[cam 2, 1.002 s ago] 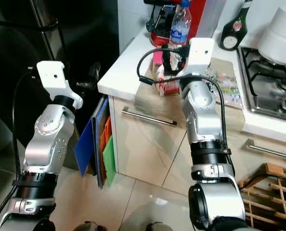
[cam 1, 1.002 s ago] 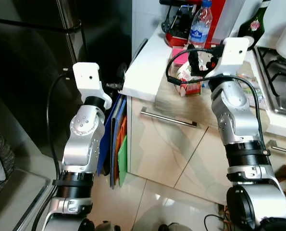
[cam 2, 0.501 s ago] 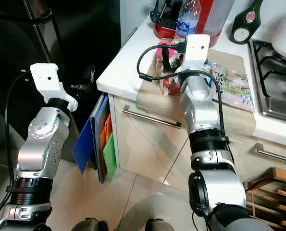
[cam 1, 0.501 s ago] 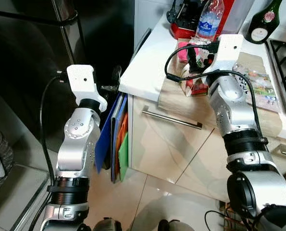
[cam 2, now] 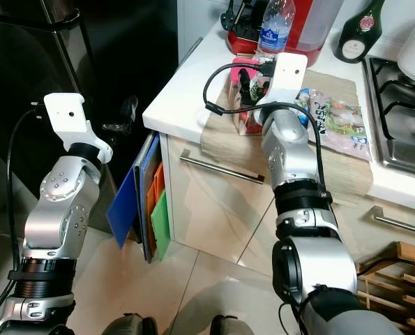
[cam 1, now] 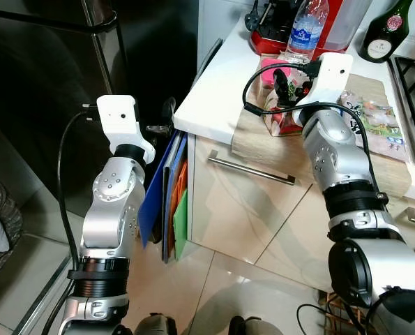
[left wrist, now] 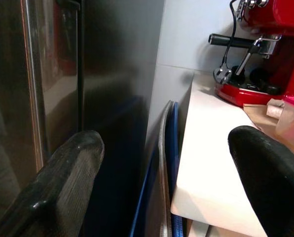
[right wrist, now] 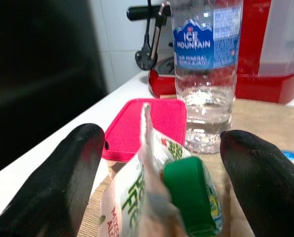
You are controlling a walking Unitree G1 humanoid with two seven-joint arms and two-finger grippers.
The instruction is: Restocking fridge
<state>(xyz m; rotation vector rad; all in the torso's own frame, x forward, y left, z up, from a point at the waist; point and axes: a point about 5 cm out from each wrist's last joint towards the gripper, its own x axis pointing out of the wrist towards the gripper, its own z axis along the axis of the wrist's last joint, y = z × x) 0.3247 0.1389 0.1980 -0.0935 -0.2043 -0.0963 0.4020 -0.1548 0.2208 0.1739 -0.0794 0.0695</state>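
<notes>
A small drink carton (cam 1: 282,122) with a green screw cap (right wrist: 191,195) stands on the wooden board (cam 1: 319,150) on the counter. My right gripper (cam 1: 292,84) is open just above it, one black finger on each side of the carton's top (right wrist: 151,163). Behind the carton is a clear water bottle (right wrist: 206,74) and a pink lidded box (cam 1: 266,70). To the left stands the dark steel fridge (cam 1: 47,77), its door shut, with a long handle (cam 1: 116,42). My left gripper (cam 1: 162,118) is open and holds nothing, in the gap between fridge and counter (left wrist: 206,163).
Blue, orange and green boards (cam 1: 172,202) lean upright in the gap beside the cabinet. A red coffee machine (cam 1: 273,38), a green wine bottle (cam 1: 383,35), a bag of vegetables (cam 1: 374,122) and a gas hob (cam 1: 413,77) share the counter. A drawer handle (cam 1: 252,167) juts below.
The camera has shifted a little. My right gripper stays over the carton and my left gripper stays by the fridge gap; nothing was grasped or released.
</notes>
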